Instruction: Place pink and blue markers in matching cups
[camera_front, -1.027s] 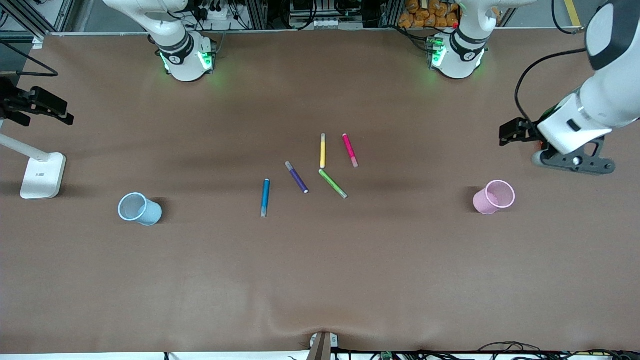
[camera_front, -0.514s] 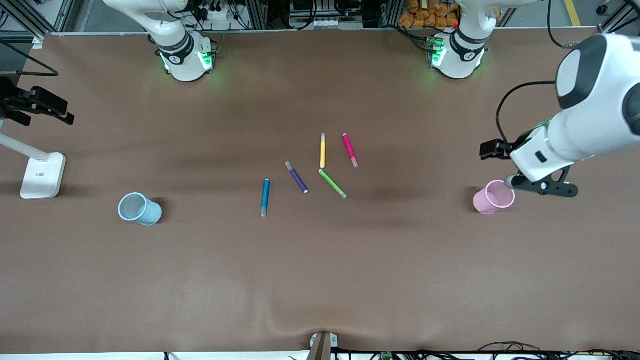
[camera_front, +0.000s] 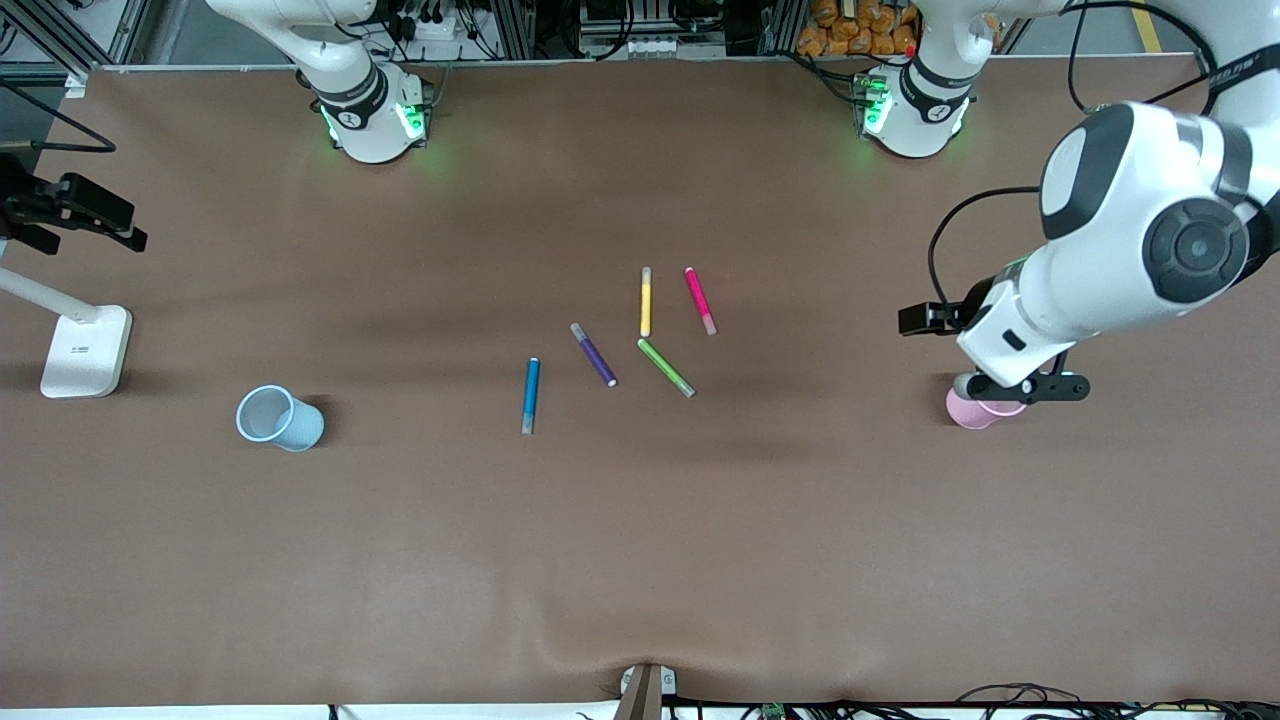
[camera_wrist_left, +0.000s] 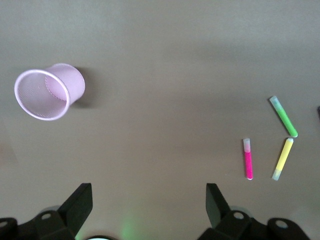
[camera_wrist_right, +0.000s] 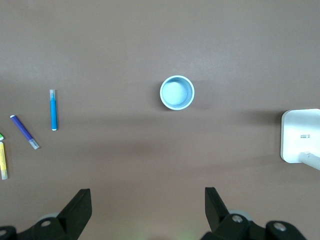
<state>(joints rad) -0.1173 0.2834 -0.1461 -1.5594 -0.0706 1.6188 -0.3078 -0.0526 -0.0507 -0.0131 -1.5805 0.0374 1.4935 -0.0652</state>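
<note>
Left wrist view shows the left gripper (camera_wrist_left: 145, 205) with its fingers spread wide and nothing between them, hanging over bare table beside the pink cup (camera_wrist_left: 49, 91), which stands upright toward the left arm's end of the table. The pink marker (camera_wrist_left: 247, 158) lies flat, well apart from that cup, just beside the yellow marker (camera_wrist_left: 282, 159) and near the green marker (camera_wrist_left: 283, 116). Right wrist view gives the right gripper (camera_wrist_right: 145, 205), likewise spread and empty, high over the right arm's end of the table, where this arm waits; below it the blue cup (camera_wrist_right: 177, 92) stands upright and empty, with the blue marker (camera_wrist_right: 52, 110) lying apart from it and the purple marker (camera_wrist_right: 24, 132) close by. In the front view the blue marker (camera_front: 530, 395) lies nearer the camera than the rest of the cluster, and a white lamp base (camera_front: 87, 350) sits at the right arm's end. My judgement of the risks: the pink marker's close neighbours could be nudged or pinched along with it if the fingers come down off-centre, and the light cups could tip if a wrist brushes them. No readable writing shows on markers or cups.
</note>
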